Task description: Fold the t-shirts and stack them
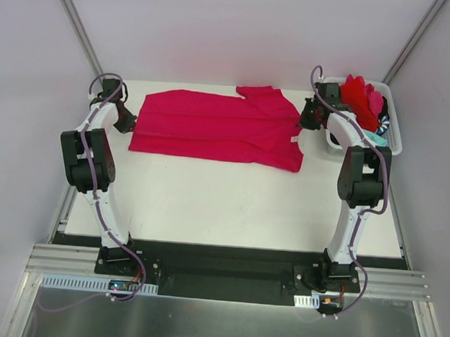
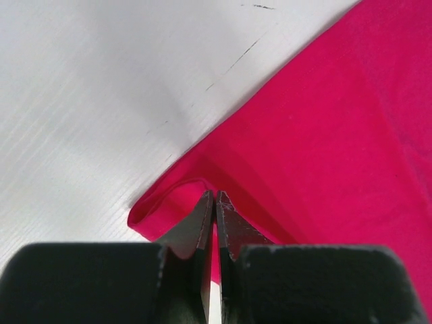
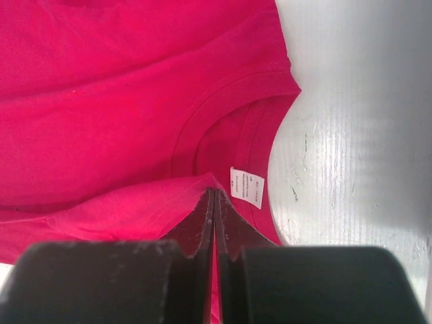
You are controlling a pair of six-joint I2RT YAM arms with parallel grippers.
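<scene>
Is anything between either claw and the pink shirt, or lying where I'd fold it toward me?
Nothing visible. The left claw is shut on the pink shirt at a hem corner, the right claw on fabric by the collar. The table nearer the arms shows no object; the basket stands off to the right.

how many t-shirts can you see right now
At least 5: a large magenta-pink cotton t-shirt spread on the table, and crumpled red, pink, teal and dark ones in the white slotted plastic basket; others may be hidden beneath.
</scene>
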